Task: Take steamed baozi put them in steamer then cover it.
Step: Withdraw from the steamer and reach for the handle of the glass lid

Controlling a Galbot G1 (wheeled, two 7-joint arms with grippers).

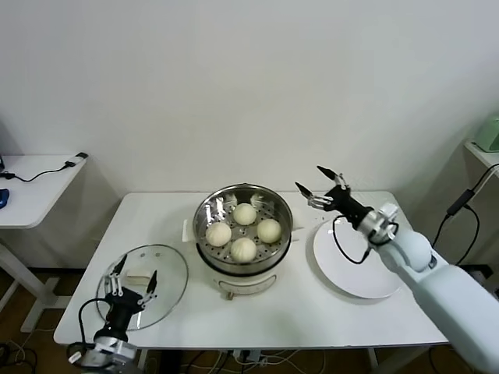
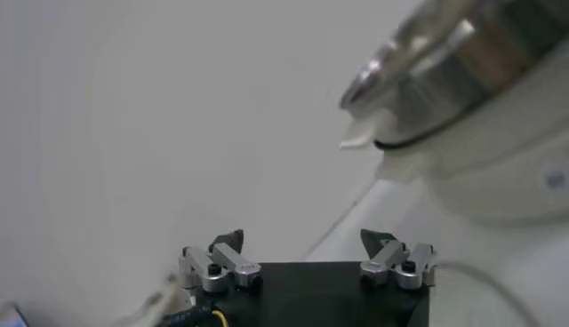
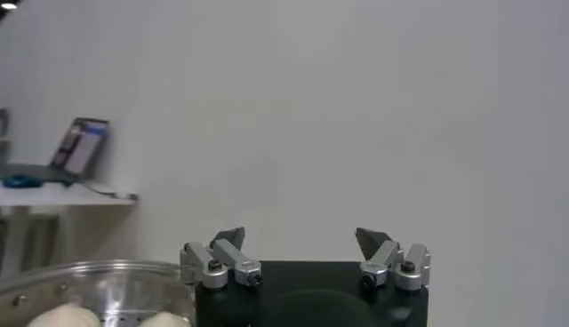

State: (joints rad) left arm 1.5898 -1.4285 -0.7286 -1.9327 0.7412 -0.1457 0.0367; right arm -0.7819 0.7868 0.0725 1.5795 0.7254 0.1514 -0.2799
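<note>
All four steamed baozi (image 1: 244, 229) already sit on the perforated tray inside the steamer (image 1: 243, 270), which stands at the centre of the head view on the white bench (image 1: 312, 312). One bun lies toward the back, one at each side and one at the front; neighbours look close together or just touching. The white plate (image 1: 355, 269) to the right of the steamer holds nothing, so the loading step looks finished and covering is what remains.

The cover (image 1: 168, 276) lies flat on the bench at the lower left of the head view, well apart from the steamer, with its cream-white handle (image 1: 139, 275) facing up. The left tool (image 1: 131, 284) hovers well above the middle of the cover, a fingertip to either side of that handle, with its jaws spread wide and nothing between them. The right tool (image 1: 321, 183) hangs above the gap between steamer and plate, right of centre, jaws likewise wide and empty.

The cover is probably fairly heavy for its size, rigid, smooth and breakable: glass with a metal rim. Its rim lies flush on the bench and offers little purchase, and the dome would likely slip. The blocky handle seems the sensible hold, pinched across its narrow sides and lifted level, then lowered gently so the rim seats without knocking the steel.
</note>
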